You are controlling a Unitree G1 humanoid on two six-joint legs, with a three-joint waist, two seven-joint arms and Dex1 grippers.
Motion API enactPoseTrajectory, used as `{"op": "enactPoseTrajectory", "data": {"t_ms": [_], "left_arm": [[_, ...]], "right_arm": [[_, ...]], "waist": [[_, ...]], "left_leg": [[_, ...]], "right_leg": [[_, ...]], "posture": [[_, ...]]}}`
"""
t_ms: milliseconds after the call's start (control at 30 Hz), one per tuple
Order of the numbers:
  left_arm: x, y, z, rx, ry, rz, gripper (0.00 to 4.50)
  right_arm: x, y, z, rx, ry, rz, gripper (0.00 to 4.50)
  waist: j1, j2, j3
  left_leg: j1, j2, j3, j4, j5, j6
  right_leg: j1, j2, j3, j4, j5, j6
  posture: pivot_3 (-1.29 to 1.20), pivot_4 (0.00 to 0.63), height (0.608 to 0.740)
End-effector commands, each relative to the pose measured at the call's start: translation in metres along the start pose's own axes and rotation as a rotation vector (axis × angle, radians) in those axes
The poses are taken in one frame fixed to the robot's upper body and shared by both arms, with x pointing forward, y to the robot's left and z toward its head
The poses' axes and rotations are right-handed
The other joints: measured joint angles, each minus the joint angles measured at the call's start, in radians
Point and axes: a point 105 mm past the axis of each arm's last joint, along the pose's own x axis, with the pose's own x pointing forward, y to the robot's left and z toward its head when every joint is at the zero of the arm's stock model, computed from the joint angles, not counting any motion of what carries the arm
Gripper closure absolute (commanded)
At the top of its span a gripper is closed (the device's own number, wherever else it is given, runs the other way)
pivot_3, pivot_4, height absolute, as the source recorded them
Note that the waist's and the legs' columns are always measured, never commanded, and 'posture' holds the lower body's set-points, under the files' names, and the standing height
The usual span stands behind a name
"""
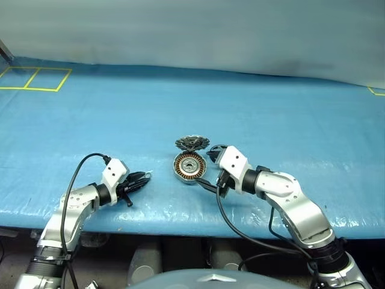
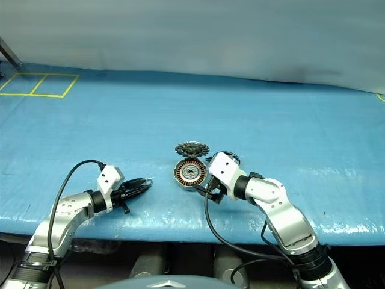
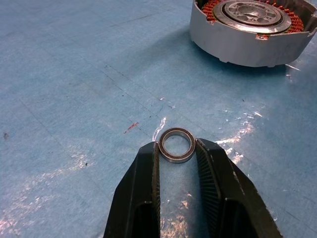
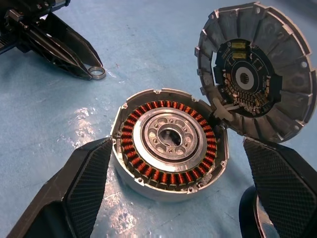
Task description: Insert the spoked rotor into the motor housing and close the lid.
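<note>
- a small ring (image 3: 177, 145), plain dark metal with no spokes visible, lies on the blue table (image 1: 289, 108), between the left pincer's (image 3: 177, 148) fingers (image 3: 148, 168); they bracket it closely, and whether both pads press it cannot be told.
- this ring appears to be a small bearing; it sits near the housing (image 4: 168, 141) but apart from it, not yet inserted.
- the housing rests flat on the table, copper windings facing up around its silver centre, an attitude that leaves the bore free for a part to drop in.
- the lid (image 4: 257, 69) stands swung back on the housing's edge, dark inner face and toothed rim exposed, so nothing covers the opening.
- the right pincer (image 4: 183, 198) is spread wide, one finger either side of the housing, seemingly placed to steady it; contact with its wall cannot be judged.
- judgement: the step in hand is the pick-up of the ring; the thin part lying flat could slip from the pads.
</note>
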Motion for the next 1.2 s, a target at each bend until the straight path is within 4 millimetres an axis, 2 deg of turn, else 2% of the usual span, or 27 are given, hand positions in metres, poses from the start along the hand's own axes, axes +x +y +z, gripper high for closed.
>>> {"op": "enactPoseTrajectory", "data": {"t_ms": [33,200,367,567,800,1200], "left_arm": [[0.002,-0.005,0.020,-0.039,-0.100,-0.042,3.76],[0.005,-0.005,0.064,-0.082,-0.307,-0.085,3.76],[0.015,-0.015,0.079,-0.038,-0.304,-0.190,3.76],[0.033,-0.029,0.082,0.044,-0.224,-0.320,3.76],[0.052,-0.037,0.081,0.125,-0.164,-0.382,3.76],[0.077,-0.038,0.076,0.218,-0.119,-0.398,3.76]], "right_arm": [[-0.011,-0.006,0.011,-0.010,-0.051,-0.038,0.00],[-0.026,-0.013,-0.004,0.014,-0.013,-0.066,0.00],[-0.032,-0.009,-0.004,0.042,-0.037,-0.034,0.00],[-0.029,-0.004,-0.006,0.053,-0.038,-0.025,0.00],[-0.029,0.006,-0.009,0.077,-0.041,0.015,0.00],[-0.026,0.012,-0.011,0.098,-0.050,0.028,0.00]], "waist": [[0.001,0.000,0.000],[0.004,-0.001,0.001],[-0.002,-0.001,0.001],[0.000,-0.001,0.001],[-0.001,-0.002,0.001],[0.000,-0.002,0.001]], "left_leg": [[0.000,0.000,0.000,0.000,0.000,0.000],[-0.001,0.000,-0.001,0.000,0.000,0.000],[0.000,0.000,0.000,0.000,0.000,0.000],[-0.001,0.000,-0.001,0.001,0.000,0.000],[-0.001,0.000,-0.001,0.001,0.000,0.000],[-0.001,0.000,-0.001,0.001,0.000,0.000]], "right_leg": [[0.000,0.000,0.000,0.000,0.000,0.000],[-0.001,0.000,-0.001,0.000,0.000,0.000],[0.000,0.001,0.000,0.000,0.000,0.000],[0.000,0.001,0.000,0.000,0.000,0.000],[0.000,0.002,0.000,0.000,0.000,0.000],[0.001,0.002,0.000,0.000,0.000,0.001]], "posture": [[0.00,0.150,0.740],[0.00,0.150,0.740],[0.00,0.150,0.740],[0.00,0.150,0.740],[0.00,0.150,0.740],[0.00,0.150,0.740]]}}
